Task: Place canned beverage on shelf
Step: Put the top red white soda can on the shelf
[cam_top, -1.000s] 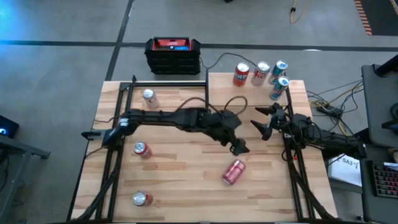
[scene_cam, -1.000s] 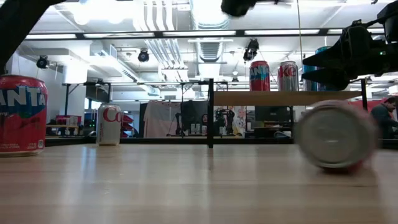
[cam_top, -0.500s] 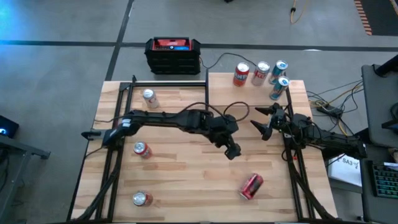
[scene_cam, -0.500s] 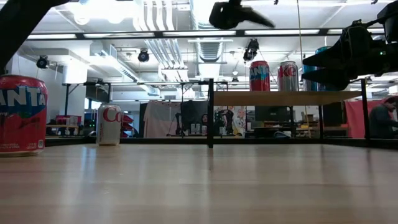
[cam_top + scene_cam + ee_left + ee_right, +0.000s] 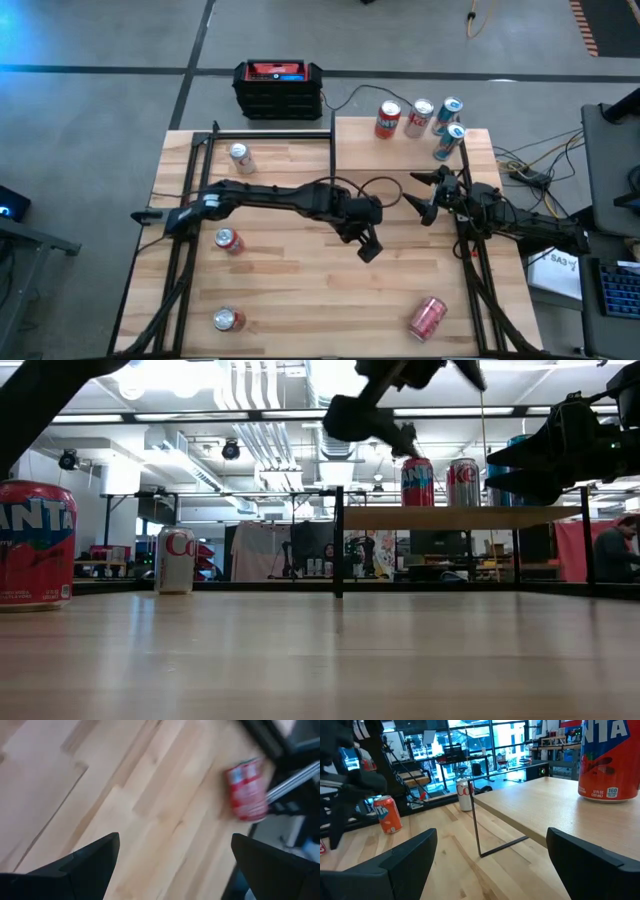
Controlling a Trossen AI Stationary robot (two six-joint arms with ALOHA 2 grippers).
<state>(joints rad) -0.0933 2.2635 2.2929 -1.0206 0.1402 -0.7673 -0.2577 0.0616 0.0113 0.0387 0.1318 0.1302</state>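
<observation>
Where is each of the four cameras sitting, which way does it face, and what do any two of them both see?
High view: overhead, facing straight down on the table; both arms show, left gripper mid-table, right gripper beside the shelf.
Low view: at tabletop height, looking level toward the shelf; arms enter from above.
Left wrist view: on the left arm, facing down at a fallen red can; open fingers show.
Right wrist view: beside the shelf; open fingers show.
Shared: high and left wrist views both show the fallen red can.

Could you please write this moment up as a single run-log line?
left gripper: open, empty, mid-table | right gripper: open, empty, beside shelf | red can: on its side, near front-right table edge
</observation>
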